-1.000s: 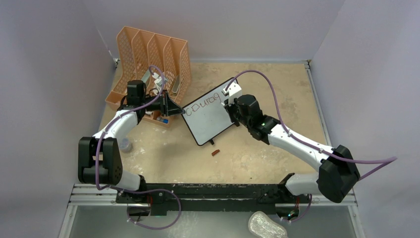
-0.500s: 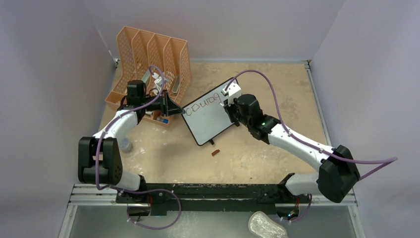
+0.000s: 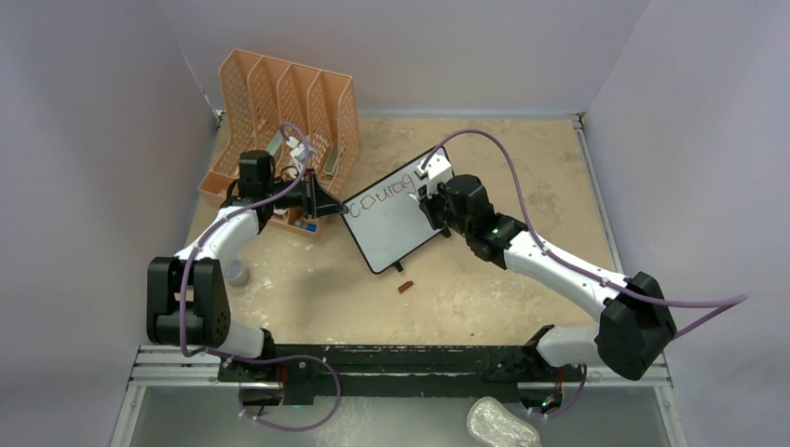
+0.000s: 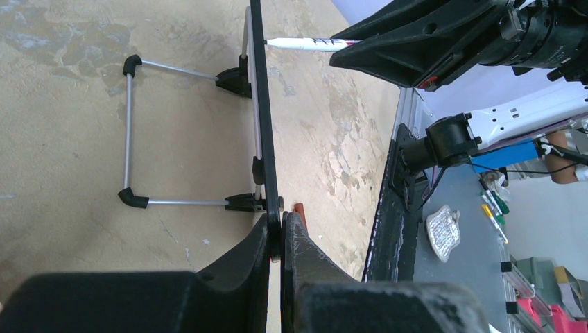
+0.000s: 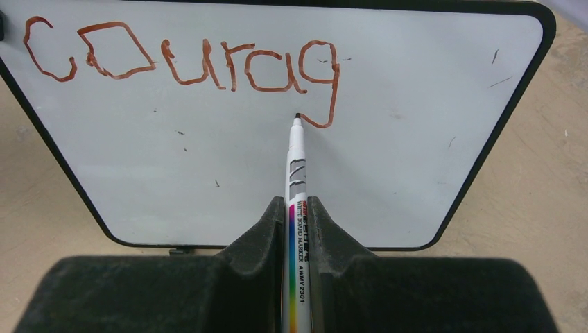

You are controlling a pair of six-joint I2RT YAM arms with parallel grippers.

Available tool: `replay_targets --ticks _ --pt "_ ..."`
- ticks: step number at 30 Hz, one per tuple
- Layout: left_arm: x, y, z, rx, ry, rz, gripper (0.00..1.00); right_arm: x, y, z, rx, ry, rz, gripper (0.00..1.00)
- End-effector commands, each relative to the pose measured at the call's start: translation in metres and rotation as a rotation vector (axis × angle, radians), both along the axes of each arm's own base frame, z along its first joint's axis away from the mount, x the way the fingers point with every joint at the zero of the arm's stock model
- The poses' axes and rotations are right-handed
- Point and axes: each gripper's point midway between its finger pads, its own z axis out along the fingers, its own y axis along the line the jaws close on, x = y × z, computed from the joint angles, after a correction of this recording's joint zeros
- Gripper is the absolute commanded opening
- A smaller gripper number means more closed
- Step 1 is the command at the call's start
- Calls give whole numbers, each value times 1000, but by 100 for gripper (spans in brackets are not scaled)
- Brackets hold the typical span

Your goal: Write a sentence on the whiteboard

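Overhead, the whiteboard (image 3: pixel 396 223) stands on the table (image 3: pixel 503 158), with the left arm bent toward its left edge and the right arm stretched diagonally to its face. Left wrist: the left tool (image 4: pixel 277 232) pinches the thin frame. The board looks light, stiff and tippy, so clamping the edge suits it. Right wrist: the right tool (image 5: pixel 297 215) clasps a marker (image 5: pixel 296 159), its tip beside the sentence (image 5: pixel 180 62), so far "courag".

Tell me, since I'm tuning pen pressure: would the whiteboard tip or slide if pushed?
Probably light and tippy: the whiteboard stands propped on a thin wire stand. Its small feet would likely slide on the table. The left gripper, jaws shut on its edge, likely steadies it against the marker.
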Motion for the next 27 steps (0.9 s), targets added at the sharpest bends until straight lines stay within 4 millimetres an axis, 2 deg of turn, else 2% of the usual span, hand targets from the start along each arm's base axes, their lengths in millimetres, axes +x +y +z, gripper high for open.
replay_targets --ticks 1,5,12,19,27 --pt "-2 -5 -10 28 5 -17 0 6 5 35 67 -62 -3 0" --pt "-1 -5 -11 31 4 -13 0 6 -3 48 78 -100 -30 0" --pt "-1 -5 -11 32 6 -13 0 19 -14 61 129 -136 -70 0" --pt "-2 -5 -10 30 6 -15 0 31 -15 61 139 -144 -78 0" --pt "-2 -5 -10 30 3 -15 0 34 -10 62 150 -141 -56 0"
